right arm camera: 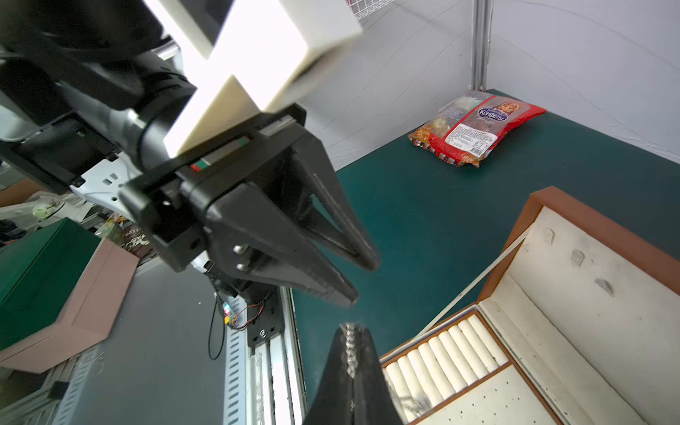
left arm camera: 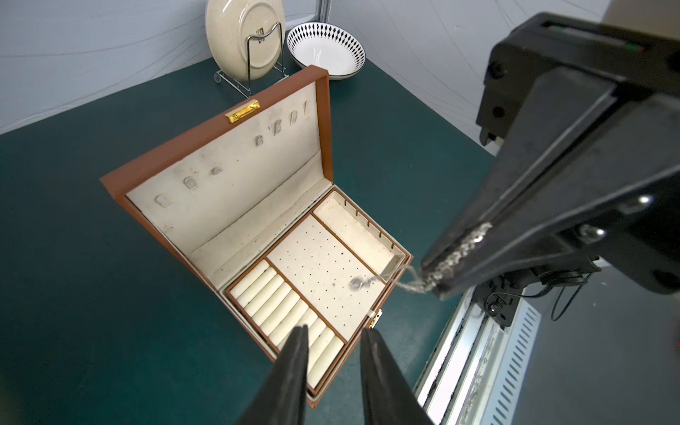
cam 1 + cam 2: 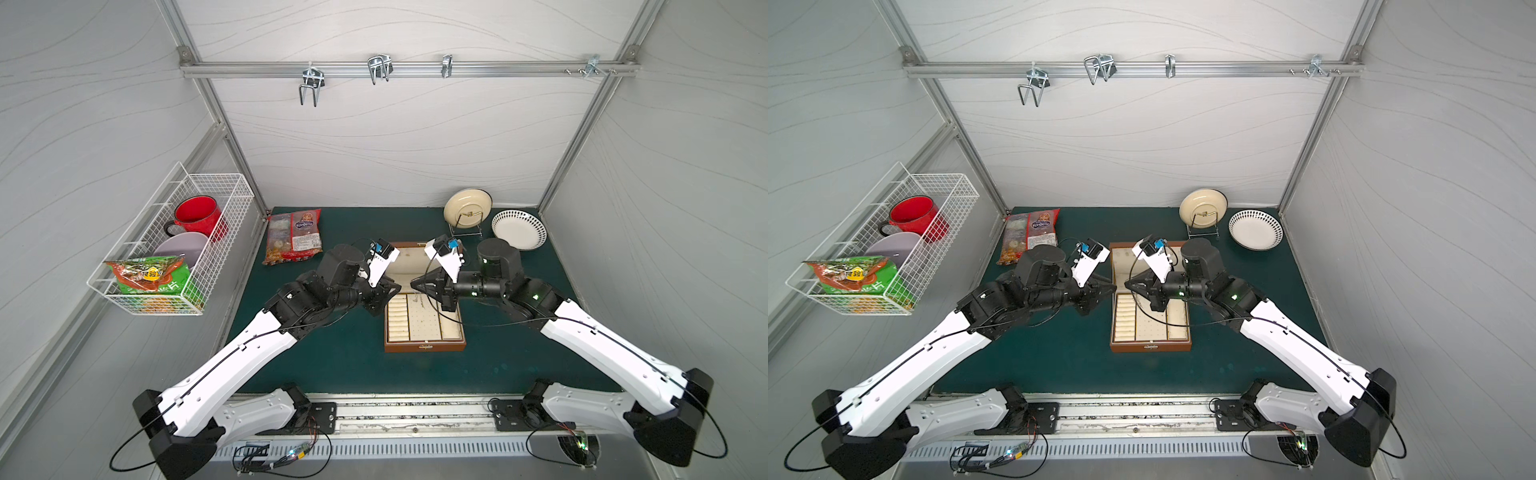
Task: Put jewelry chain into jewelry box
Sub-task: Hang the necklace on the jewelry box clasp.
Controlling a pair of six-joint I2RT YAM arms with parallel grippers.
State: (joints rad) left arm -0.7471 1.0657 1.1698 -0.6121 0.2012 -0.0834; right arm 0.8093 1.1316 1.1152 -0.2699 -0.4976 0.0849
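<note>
1. A robotics lab test cell: pale grey wave-patterned wall panels sit in a bare silver aluminium-extrusion frame.
2. A white-and-black left robot arm and its right-hand twin are mounted on a grey metal base rail along a dark green matted tabletop.
3. Loose black wiring lies exposed in front.
4. A white wire basket of household props hangs on the side wall.

A white wire basket is fixed to the left wall. It holds a red mug, a grey bowl and a green snack packet (packet at the near end, mug at the far end). On the green mat, a red candy bag lies flat at the far left. At the far right, a cream plate stands upright in a wire stand, with a black-patterned white bowl just beside it. Metal hooks hang on the back rail.
</note>
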